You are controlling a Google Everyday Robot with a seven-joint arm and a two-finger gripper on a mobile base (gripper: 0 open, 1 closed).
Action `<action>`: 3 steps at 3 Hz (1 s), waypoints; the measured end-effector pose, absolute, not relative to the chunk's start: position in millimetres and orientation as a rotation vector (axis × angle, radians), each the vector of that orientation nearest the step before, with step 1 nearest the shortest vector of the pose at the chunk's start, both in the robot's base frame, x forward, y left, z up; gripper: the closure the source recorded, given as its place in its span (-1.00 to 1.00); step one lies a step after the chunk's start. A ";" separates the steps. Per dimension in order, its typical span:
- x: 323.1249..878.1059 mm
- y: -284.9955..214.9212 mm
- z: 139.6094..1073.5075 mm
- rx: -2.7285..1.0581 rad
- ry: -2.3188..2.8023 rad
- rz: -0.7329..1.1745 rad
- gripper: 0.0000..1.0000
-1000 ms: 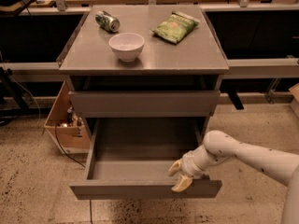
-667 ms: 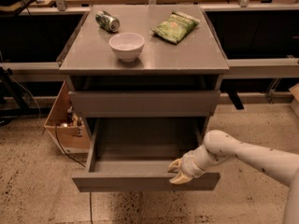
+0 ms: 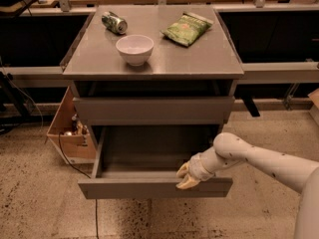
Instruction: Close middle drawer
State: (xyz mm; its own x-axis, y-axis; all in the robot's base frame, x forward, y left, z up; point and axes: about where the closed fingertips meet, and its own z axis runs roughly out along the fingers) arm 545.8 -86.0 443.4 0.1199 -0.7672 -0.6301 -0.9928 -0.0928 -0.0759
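- The middle drawer (image 3: 129,188) stands pulled well out of the cabinet (image 3: 227,91), its plain grey front facing the camera and its grey interior open to view; nothing is visible inside.
- The gripper (image 3: 187,177) rests at the top edge of the drawer front, right of centre, at the end of the arm (image 3: 259,158) that reaches in from the right. Whether it is spread, closed or clamped on the edge cannot be determined.
- Judged stage: the drawer is not yet shut; nearly the full travel remains.
- Risk: the contact is off-centre. A push from this point may skew the drawer on its runners and jam it.
- Risk: the contact sits high on the front. The gripper may slip over the rim into the drawer and be caught under the upper drawer front (image 3: 149,111), which sits just above.
- Risk: a hard stop may jolt the cabinet. On the countertop (image 3: 199,59) a can (image 3: 114,22) lies on its side and may roll; a white bowl (image 3: 134,49) and a green snack bag (image 3: 187,29) also rest there.
- A cardboard box (image 3: 67,128) stands left of the cabinet, apart from the drawer's path.
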 end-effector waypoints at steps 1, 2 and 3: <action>560.2 -72.8 450.8 -1.922 1.653 0.585 0.29; 560.4 -74.6 449.9 -1.922 1.653 0.585 -0.17; 582.8 -53.5 463.0 -1.930 1.595 0.548 -0.61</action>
